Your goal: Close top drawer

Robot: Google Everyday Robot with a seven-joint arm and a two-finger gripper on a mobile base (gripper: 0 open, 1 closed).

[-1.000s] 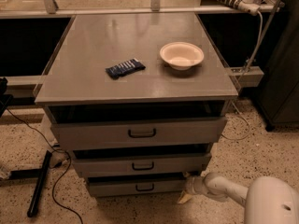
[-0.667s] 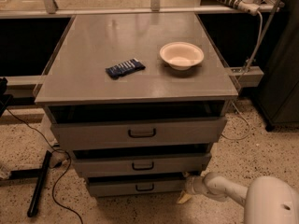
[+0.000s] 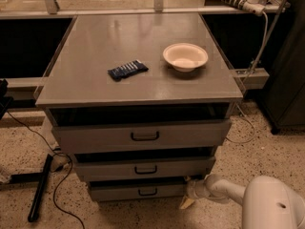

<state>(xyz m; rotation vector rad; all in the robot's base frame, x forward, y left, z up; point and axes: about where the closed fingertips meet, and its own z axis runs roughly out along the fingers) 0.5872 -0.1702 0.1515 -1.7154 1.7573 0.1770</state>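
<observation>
My claw (image 3: pixel 189 198) hangs low by the floor, near the bench's (image 3: pixel 119 42) bottom right. It is wide apart. The top drawer (image 3: pixel 190 133) sticks out, up and left of it, front lying side to side

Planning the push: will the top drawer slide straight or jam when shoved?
The top drawer probably slides straight if pushed near its central handle; being wide, an off-centre shove may skew it. The hand sits low, beside the bottom drawer.
</observation>
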